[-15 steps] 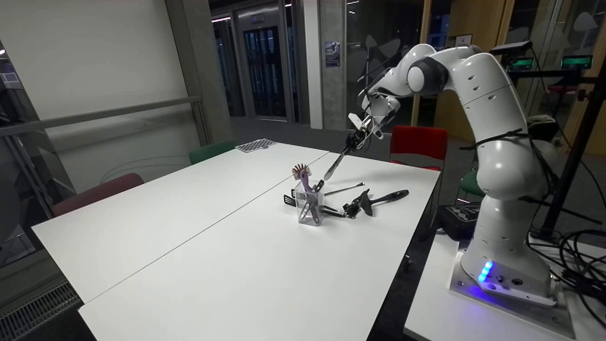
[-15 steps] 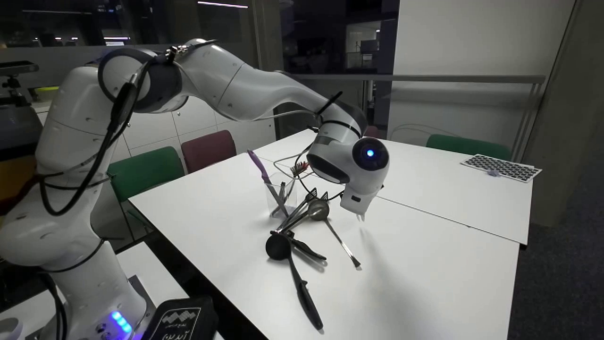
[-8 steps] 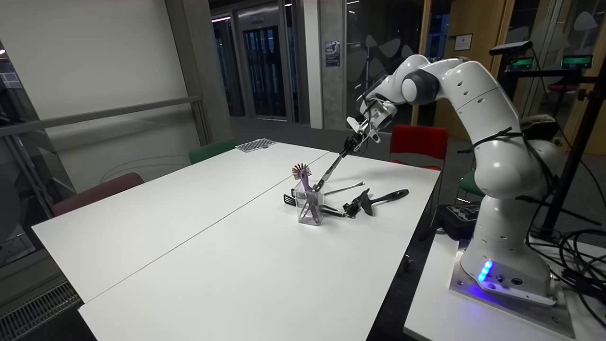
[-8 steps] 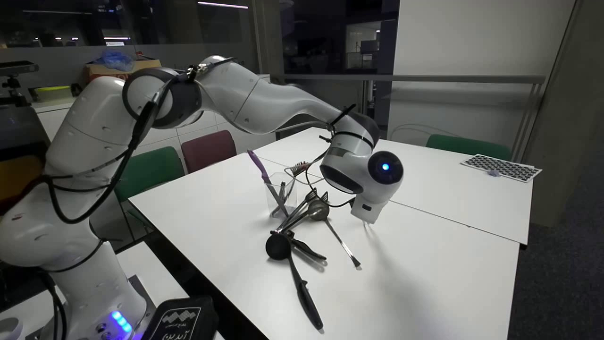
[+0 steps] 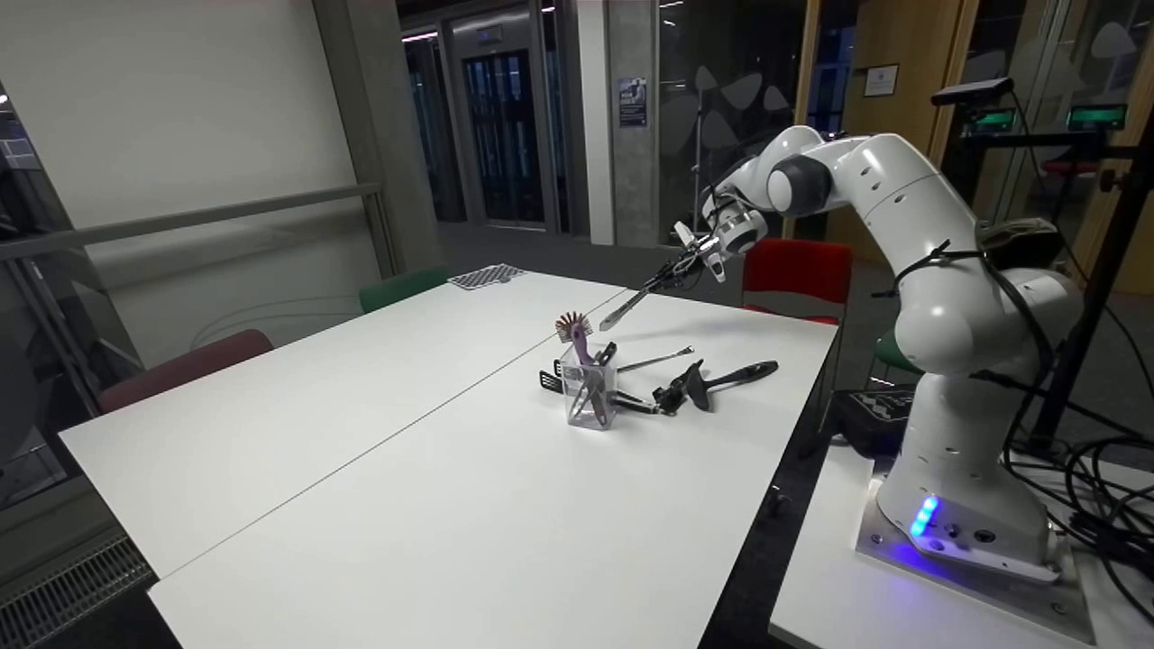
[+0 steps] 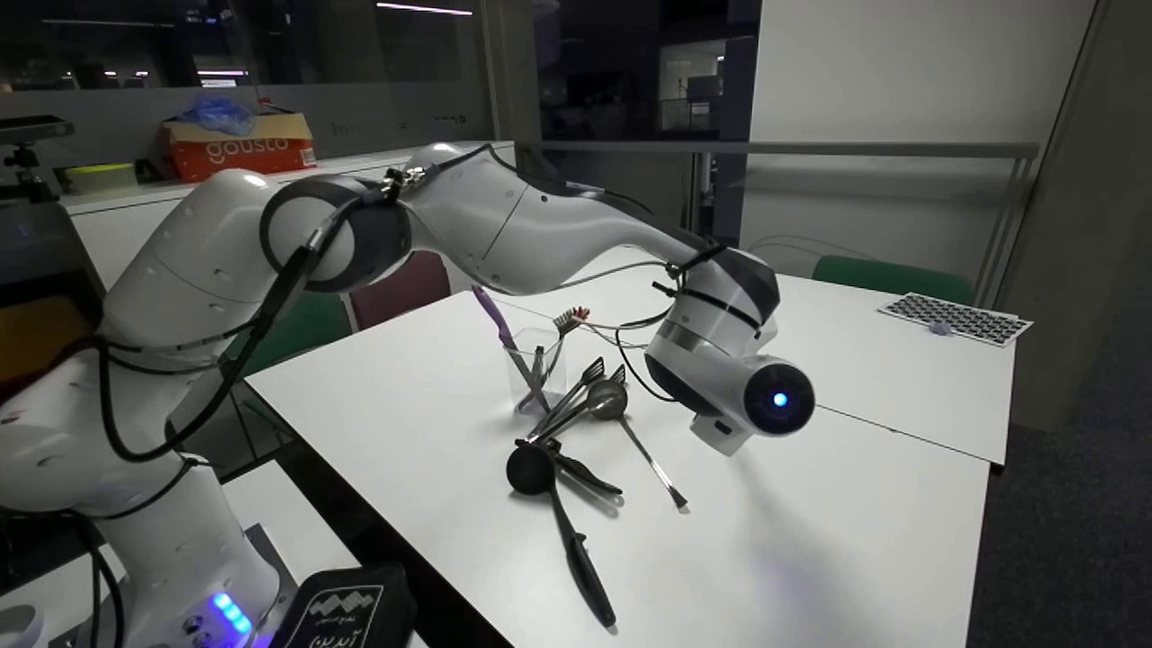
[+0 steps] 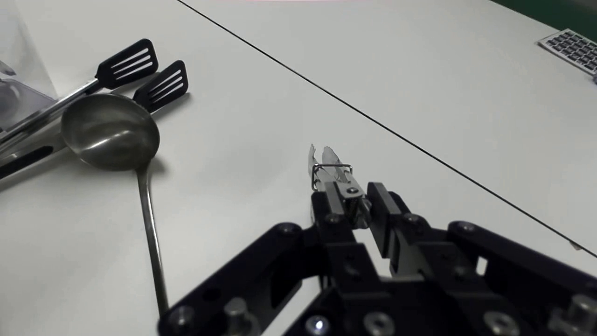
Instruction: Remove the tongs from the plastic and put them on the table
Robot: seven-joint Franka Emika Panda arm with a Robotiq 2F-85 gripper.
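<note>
Nearest, black jointed gripper [image 7: 357, 197], jaws close together, pinching long slender grey metal tongs [image 7: 347, 188] over smooth flat white table [image 7: 242, 200]; tips slightly parted, thin wire loop [image 7: 332, 165] across arms; we cannot tell whether they touch table. Beyond, round-bowled dull metal ladle [image 7: 109, 133], black slotted spatulas [image 7: 128, 63], then upright, square-sided clear plastic holder [image 7: 28, 56], apart from tongs.
</note>
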